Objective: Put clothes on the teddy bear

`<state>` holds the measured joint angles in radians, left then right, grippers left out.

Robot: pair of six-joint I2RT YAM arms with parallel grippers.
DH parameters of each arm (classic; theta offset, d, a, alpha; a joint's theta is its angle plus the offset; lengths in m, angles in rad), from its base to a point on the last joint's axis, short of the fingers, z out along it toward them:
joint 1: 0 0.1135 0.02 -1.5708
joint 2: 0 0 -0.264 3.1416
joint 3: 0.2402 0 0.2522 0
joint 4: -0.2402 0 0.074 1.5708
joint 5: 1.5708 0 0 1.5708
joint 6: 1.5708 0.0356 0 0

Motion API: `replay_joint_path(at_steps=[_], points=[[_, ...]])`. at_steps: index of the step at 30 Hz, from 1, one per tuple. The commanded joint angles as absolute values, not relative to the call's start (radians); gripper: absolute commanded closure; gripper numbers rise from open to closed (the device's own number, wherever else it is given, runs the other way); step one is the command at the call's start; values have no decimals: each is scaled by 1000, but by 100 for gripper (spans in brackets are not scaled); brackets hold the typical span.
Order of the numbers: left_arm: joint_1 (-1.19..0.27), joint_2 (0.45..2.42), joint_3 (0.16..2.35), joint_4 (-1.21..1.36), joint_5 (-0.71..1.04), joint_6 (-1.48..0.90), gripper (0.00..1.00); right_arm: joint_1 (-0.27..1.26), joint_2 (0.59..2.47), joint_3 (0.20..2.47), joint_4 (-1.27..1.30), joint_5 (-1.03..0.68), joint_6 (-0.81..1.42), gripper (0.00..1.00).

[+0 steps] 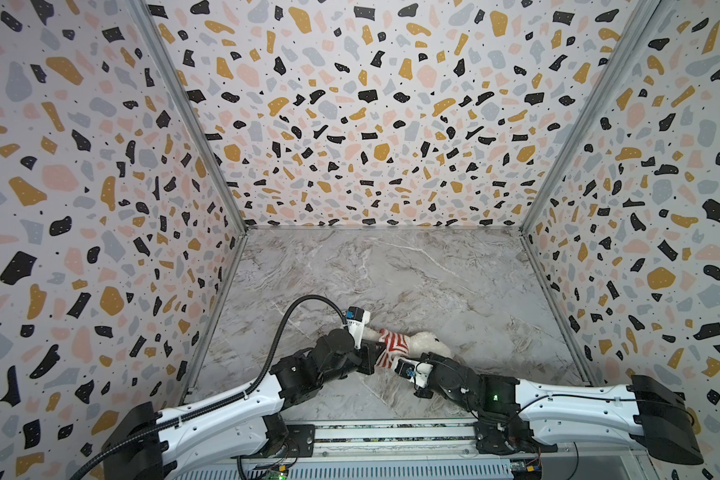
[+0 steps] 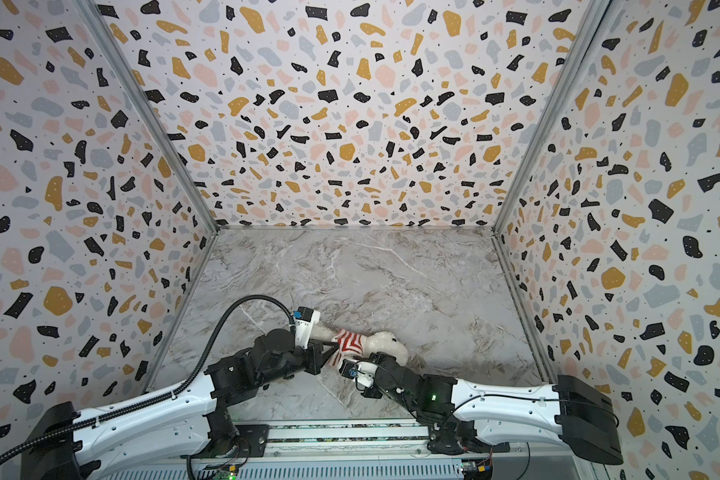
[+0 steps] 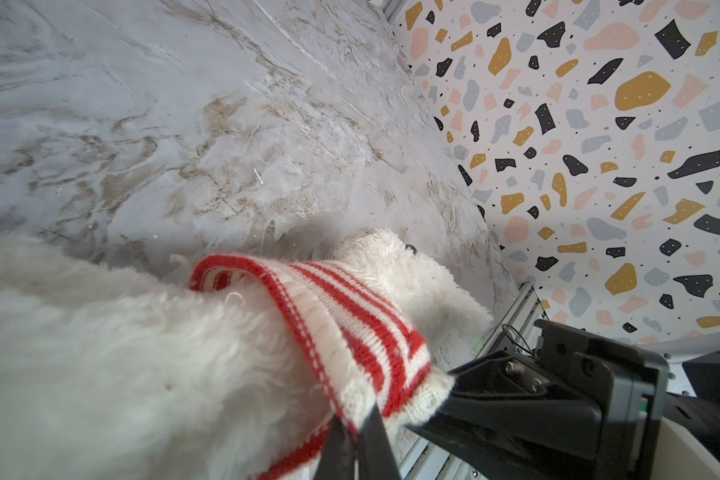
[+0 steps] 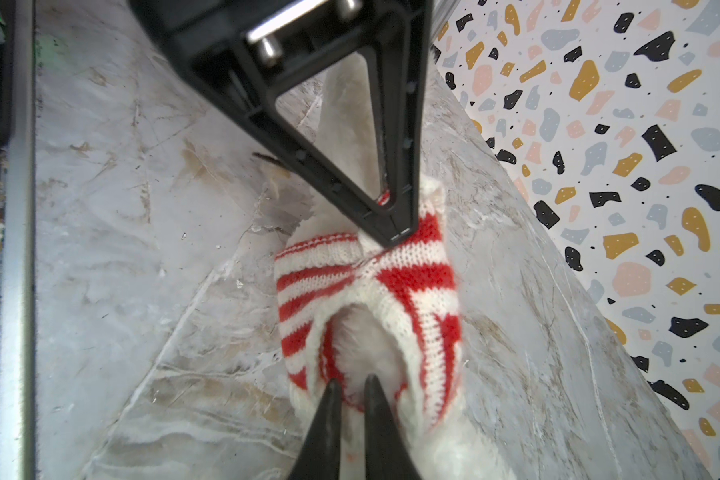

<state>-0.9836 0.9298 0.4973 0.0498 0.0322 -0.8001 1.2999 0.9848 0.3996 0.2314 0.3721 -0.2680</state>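
Lying flat, the teddy bear (image 1: 431, 344) spans left gripper (image 3: 355, 419) to right gripper (image 4: 351, 380).

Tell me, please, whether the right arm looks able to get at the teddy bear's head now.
Probably, after backing off: the teddy bear's head lies uncovered, but behind the right tool, which points at the striped sweater; nothing else blocks it.

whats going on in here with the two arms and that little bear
Two robot arms are dressing a white teddy bear lying on the marble table. The striped top is around its body. The left gripper pinches the top's edge; the right gripper sits at an opening in the knit, jaws barely apart.
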Motion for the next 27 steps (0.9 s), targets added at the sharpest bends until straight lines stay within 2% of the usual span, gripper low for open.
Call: replay_joint_path(at_steps=[1, 4, 17, 27], points=[[-982, 928, 499, 109, 62, -799, 100, 1296, 988, 448, 281, 425, -271, 83], [-983, 935, 498, 115, 70, -798, 100, 1295, 998, 452, 297, 444, -272, 80], [-985, 936, 494, 121, 89, -796, 100, 1272, 1056, 461, 330, 493, -289, 79], [-986, 940, 492, 127, 87, -792, 100, 1220, 1074, 441, 375, 459, -341, 74]])
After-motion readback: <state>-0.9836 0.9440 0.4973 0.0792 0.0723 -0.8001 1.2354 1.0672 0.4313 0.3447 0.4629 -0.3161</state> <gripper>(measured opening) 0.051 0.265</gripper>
